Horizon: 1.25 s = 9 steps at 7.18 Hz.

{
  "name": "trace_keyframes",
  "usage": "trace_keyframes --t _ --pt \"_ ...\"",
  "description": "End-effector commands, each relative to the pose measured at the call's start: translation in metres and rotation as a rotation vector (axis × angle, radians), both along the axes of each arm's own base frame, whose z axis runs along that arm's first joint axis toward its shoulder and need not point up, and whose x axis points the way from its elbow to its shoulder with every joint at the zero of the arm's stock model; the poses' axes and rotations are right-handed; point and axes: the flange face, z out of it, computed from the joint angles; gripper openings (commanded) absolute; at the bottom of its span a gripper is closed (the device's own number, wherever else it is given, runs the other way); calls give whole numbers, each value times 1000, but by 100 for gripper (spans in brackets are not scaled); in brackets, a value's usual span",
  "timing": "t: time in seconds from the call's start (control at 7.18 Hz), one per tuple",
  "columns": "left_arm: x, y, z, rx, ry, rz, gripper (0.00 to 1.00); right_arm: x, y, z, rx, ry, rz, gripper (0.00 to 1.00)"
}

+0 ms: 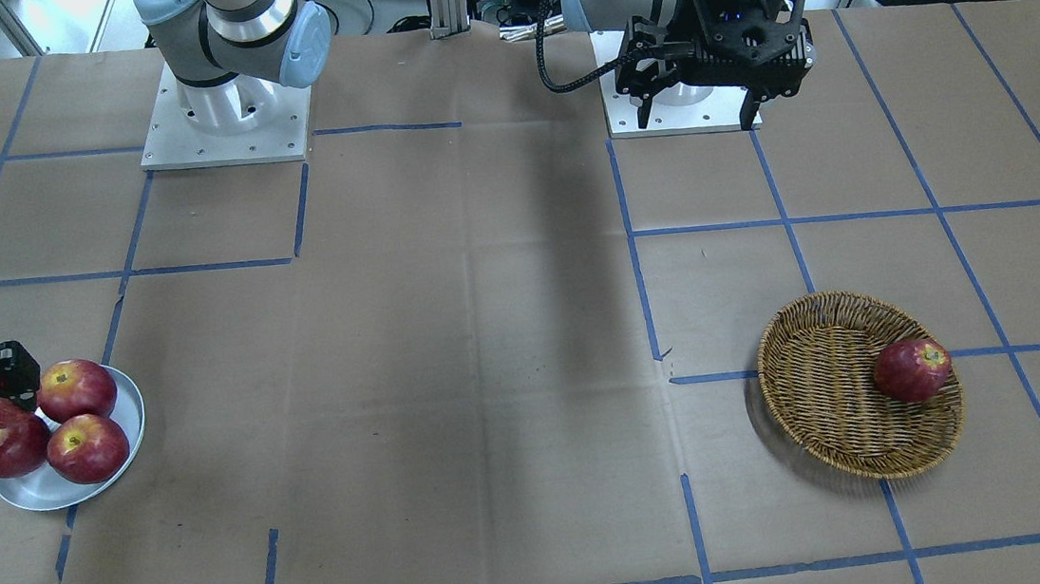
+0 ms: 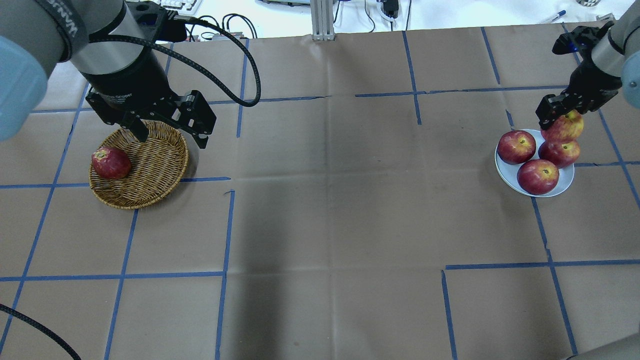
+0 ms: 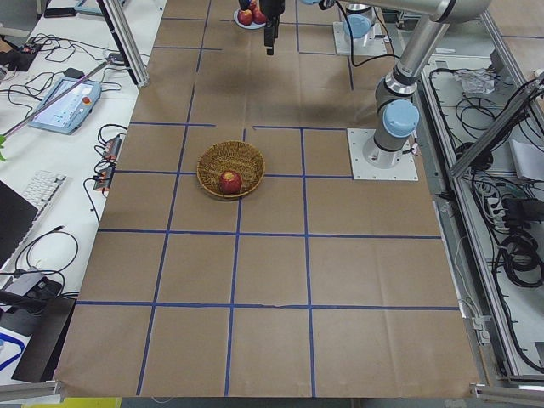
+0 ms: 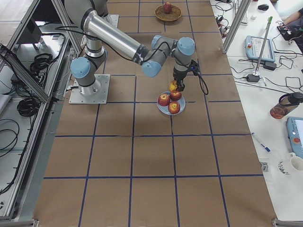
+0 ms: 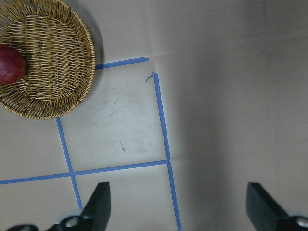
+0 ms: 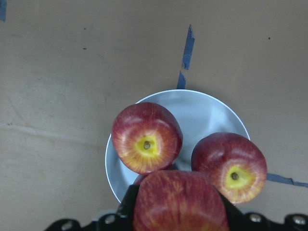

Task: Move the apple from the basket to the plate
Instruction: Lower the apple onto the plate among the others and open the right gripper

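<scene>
My right gripper (image 2: 558, 119) is shut on the apple (image 6: 180, 204), a streaky pinkish-red one, and holds it just over the near edge of the pale plate (image 6: 207, 113). Three darker red apples lie on the plate (image 2: 505, 167); the held apple (image 2: 567, 126) hides one of them in the right wrist view. The wicker basket (image 2: 155, 160) is on the robot's left side and holds one dark red apple (image 2: 111, 162). My left gripper (image 2: 170, 135) is open and empty, raised over the table, clear of the basket.
Brown paper with blue tape lines covers the table. Both arm bases (image 1: 227, 120) stand at the robot's edge of the table. In the left wrist view the basket (image 5: 53, 53) is at the top left and bare paper fills the remainder.
</scene>
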Motion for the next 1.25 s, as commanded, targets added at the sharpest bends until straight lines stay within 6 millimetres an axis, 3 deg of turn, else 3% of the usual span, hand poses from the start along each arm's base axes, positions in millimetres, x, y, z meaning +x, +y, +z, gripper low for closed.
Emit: trace_keyframes --t 0.0,0.84,1.11 --pt "0 0 0 1 0 0 99 -2 9 -29 -47 17 11 50" --pt "-1 0 0 1 1 2 99 -5 8 -49 -44 28 10 51" --pt "-1 1 -1 3 1 2 99 -6 5 -54 -47 29 10 73"
